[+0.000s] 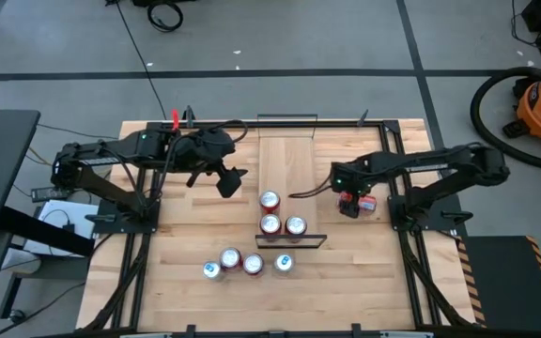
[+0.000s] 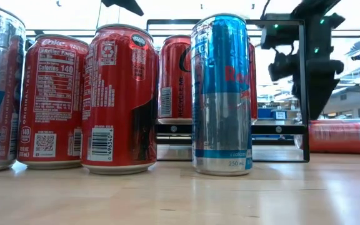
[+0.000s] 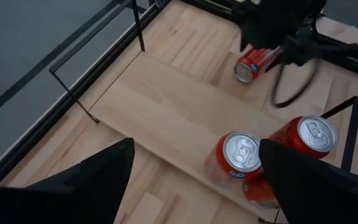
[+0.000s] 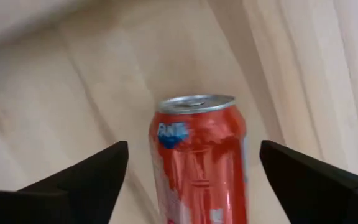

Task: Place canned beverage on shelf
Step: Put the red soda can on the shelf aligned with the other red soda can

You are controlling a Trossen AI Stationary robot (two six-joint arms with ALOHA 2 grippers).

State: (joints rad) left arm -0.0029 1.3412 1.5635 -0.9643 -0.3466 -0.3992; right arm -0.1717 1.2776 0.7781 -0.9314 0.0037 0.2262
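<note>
Right wrist view: the right gripper [image 4: 188,186] gapes wide around the lying can [image 4: 199,155], not clamped.

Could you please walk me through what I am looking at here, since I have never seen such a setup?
These are four camera views of a two-armed robot at a wooden table. One looks straight down, one sits at tabletop height, and one rides on each wrist. Three cans stand on the shelf, a light board with wire end rails, and four more stand in front of it. The right gripper is open over a red can lying on its side. The left gripper, also open and empty, hovers beside the shelf.
</note>
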